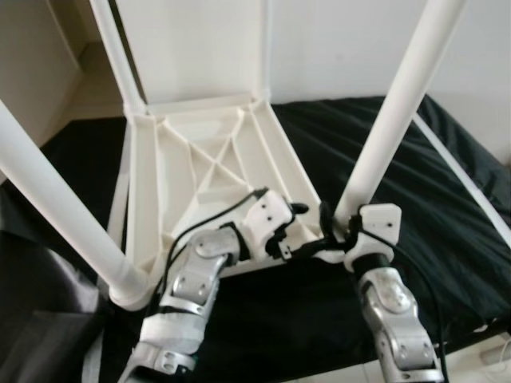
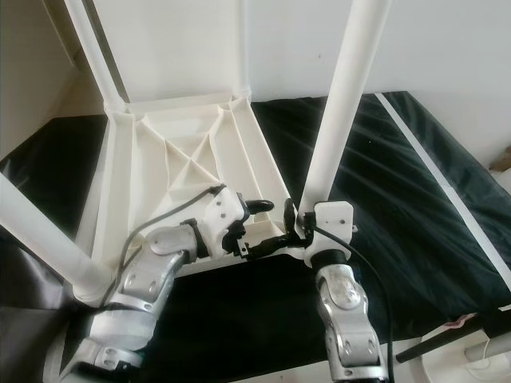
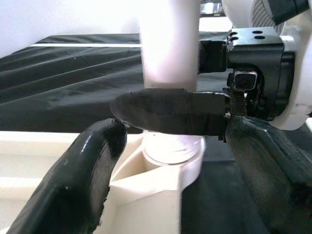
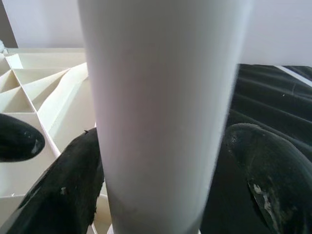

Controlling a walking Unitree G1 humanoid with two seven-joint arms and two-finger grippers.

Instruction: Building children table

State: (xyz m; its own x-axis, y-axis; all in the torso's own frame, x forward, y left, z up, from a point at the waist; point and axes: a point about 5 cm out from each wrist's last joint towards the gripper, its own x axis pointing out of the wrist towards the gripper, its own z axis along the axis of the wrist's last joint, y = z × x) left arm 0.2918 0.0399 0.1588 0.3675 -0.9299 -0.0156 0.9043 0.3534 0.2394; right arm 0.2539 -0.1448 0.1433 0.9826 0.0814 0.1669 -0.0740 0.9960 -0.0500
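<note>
White plastic tabletop (image 1: 207, 167) lies upside down on the black-sheeted bed (image 1: 447, 207), three legs already standing in its corners. My right claw (image 1: 339, 233) is closed around the fourth leg (image 1: 399, 104) just above its near-corner socket; my left claw (image 1: 297, 227), fingers parted and empty, sits beside that socket. Seating this leg looks like what remains.

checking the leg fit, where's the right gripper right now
In the eye views the right gripper is at the near right corner of the upturned table top, its fingers around the base of the white leg in its socket, close beside the left gripper.
</note>
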